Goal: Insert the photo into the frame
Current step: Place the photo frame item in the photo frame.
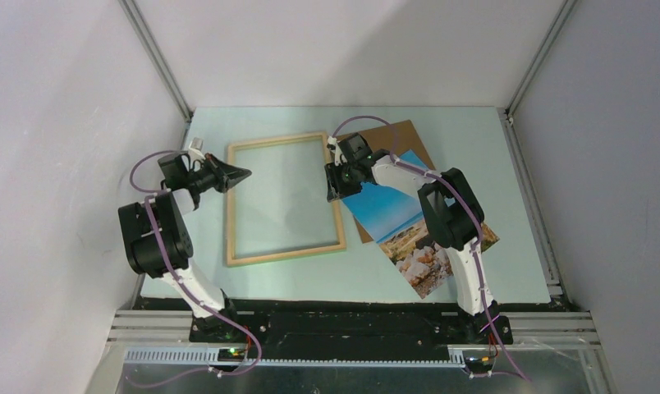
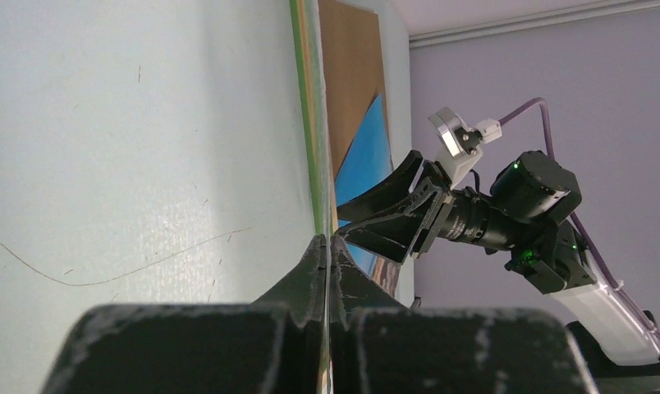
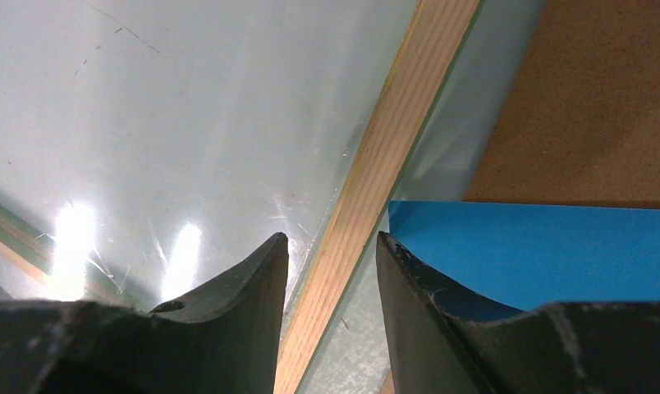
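Your right gripper (image 3: 331, 242) hangs half open and empty over the right rail of the frame (image 1: 284, 254). The photo (image 1: 390, 215) lies just right of it, face up, long axis slanting toward that arm's base. The closed, empty left gripper (image 1: 243, 173) is farther off.

Overhead plus wrist closeups sharing the frame (image 1: 286, 253)
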Motion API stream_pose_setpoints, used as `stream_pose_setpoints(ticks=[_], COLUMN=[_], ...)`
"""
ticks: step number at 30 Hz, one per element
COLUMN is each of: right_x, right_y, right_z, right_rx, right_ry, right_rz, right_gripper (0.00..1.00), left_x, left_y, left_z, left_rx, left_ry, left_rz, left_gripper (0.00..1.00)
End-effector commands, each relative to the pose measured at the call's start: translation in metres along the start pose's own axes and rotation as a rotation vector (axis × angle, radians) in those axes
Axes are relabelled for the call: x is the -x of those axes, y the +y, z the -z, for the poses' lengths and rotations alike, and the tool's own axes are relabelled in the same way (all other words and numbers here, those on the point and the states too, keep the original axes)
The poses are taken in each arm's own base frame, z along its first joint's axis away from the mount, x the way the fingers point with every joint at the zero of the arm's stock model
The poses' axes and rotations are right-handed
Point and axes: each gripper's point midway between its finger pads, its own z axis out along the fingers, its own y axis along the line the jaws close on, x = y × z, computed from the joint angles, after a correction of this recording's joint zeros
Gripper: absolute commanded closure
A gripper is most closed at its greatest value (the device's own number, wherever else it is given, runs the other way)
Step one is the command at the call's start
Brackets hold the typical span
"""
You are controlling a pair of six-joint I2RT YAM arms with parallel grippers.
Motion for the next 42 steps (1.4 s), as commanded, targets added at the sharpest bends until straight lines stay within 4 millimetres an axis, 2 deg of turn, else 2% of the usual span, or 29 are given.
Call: stream_pose_setpoints(ticks=[1,15,23,28,42], right_x=[0.008,0.010,0.017,0.019,0.021], right_y=[0.004,0.009,0.021,0.021,0.028], right_z=[-0.003,-0.001,0.009,0.014,0.024], right_rx=[0.021,0.069,0.149,0.175,0.284], right_ry=[-0.022,-0.024,-0.036,-0.044,-0.046], right_rz=[0.003,-0.005,-0.033,-0.052,-0.079], right_gripper=[0.51,0.48,0.42,0.38,0.34], left_x=[0.000,-0.003,-0.004,-0.004,-0.004], left_y=[-0.007,-0.014,-0.010,-0.010,-0.016], left_z=[-0.002,-0.003,-0.005,-0.005,-0.004], left_rx=[-0.038,-0.064,-0.062,-0.064,-0.087], left_ry=[0.012,0.025,0.020,0.016,0.019], left_rz=[0.009,0.104,0.152,0.178,0.243], left_gripper=[1.00,1.00,1.00,1.00,1.00])
